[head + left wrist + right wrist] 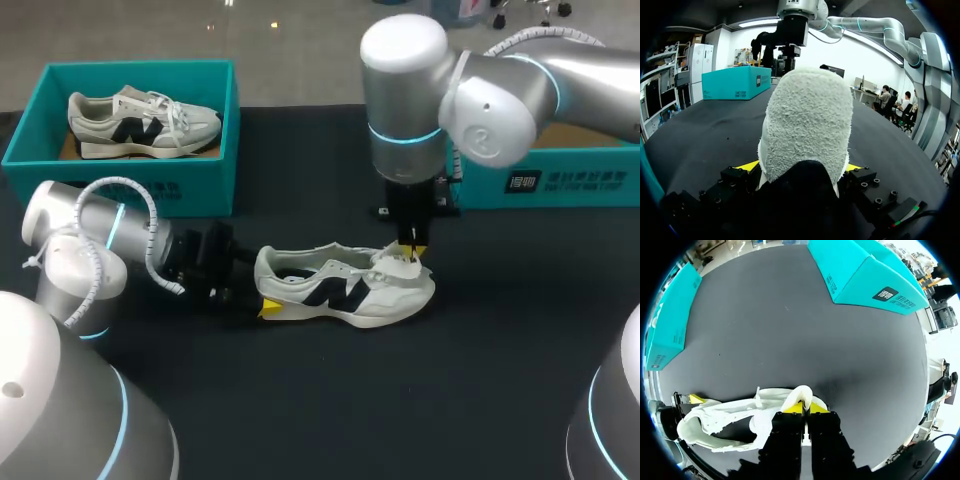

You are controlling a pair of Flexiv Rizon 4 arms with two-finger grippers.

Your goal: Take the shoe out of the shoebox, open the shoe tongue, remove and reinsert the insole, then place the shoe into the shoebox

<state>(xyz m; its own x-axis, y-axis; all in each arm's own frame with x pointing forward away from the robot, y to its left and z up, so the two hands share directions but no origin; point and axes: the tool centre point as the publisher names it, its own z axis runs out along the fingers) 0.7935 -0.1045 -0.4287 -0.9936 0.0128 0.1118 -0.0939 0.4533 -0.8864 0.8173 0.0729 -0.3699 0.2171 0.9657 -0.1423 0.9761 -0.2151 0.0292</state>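
Observation:
A white and grey shoe with a dark side logo lies on its sole in the middle of the black table, toe to the right. My left gripper lies low at the heel. In the left wrist view the fuzzy heel fills the gap, a yellow fingertip pressed to each side. My right gripper hangs straight down over the laces. It is shut on the white tongue, pinched between its yellow tips and lifted a little.
A teal shoebox at the back left holds a second matching shoe. Another teal box stands at the back right, behind my right arm. Bare black tabletop lies in front of the shoe.

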